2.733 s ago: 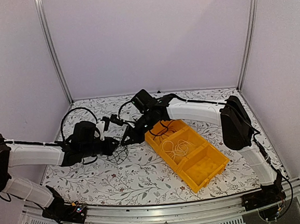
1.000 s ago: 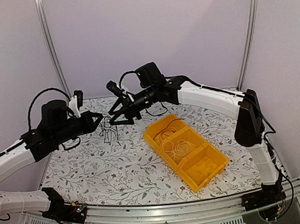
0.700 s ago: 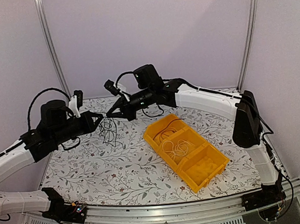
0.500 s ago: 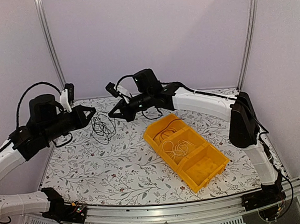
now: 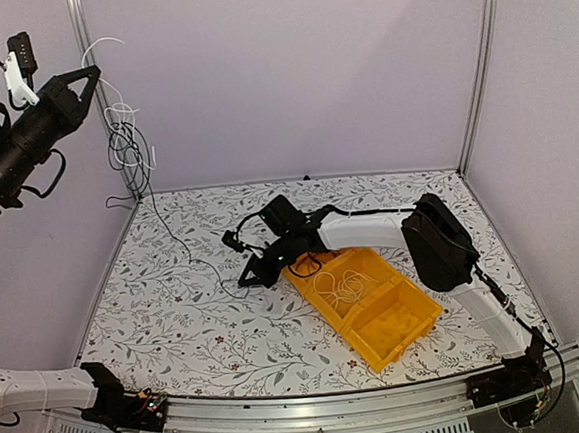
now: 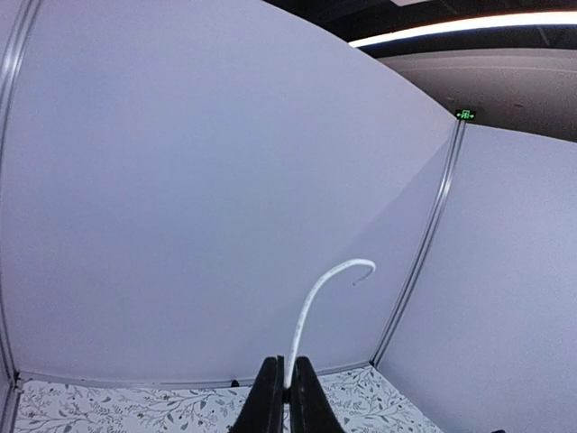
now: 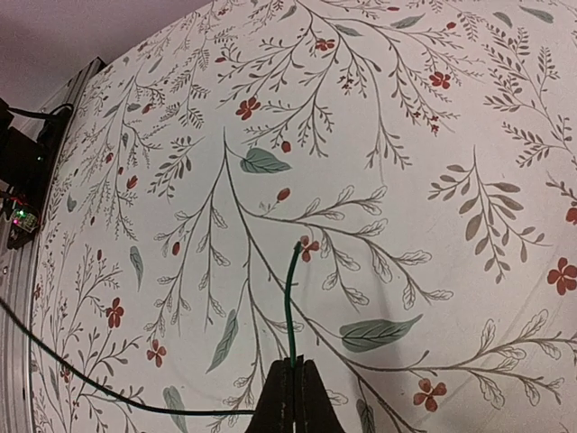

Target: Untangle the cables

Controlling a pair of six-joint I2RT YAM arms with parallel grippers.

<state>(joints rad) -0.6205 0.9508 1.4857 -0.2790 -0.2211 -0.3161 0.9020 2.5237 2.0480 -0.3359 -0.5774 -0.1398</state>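
Biggest worry first: the whole span. The left gripper (image 5: pixel 90 76) is high in the upper left of the overhead view, jaws pressed together on a white cable end (image 6: pixel 311 302). The right gripper (image 5: pixel 246 278) is low over the table (image 5: pixel 178 331) near centre frame, jaws pinched on a dark strand (image 7: pixel 290 289). If those two pull any wider apart, I reckon the knot cinches tight instead of opening, because the clump sits right up by the high gripper.

Next risk down: a slip. Both holds are on very thin wire, right at the fingertips, with only a short tail poking out past each. One sharp tug and either end could pop free, and the lot would drop in a heap.

Smaller one: the hanging loops are near the metal post (image 5: pixel 101 121) at upper left. They might snag there, though I can't tell if they touch it.

Now the cables (image 5: pixel 129 149) themselves: a loose bunch of black and white loops dangles just below the left gripper, well above the table. From it one long dark line sweeps down and right toward the low gripper. A white coil (image 5: pixel 343 287) lies in the yellow bin (image 5: pixel 418 319), right of centre, apart from the rest.
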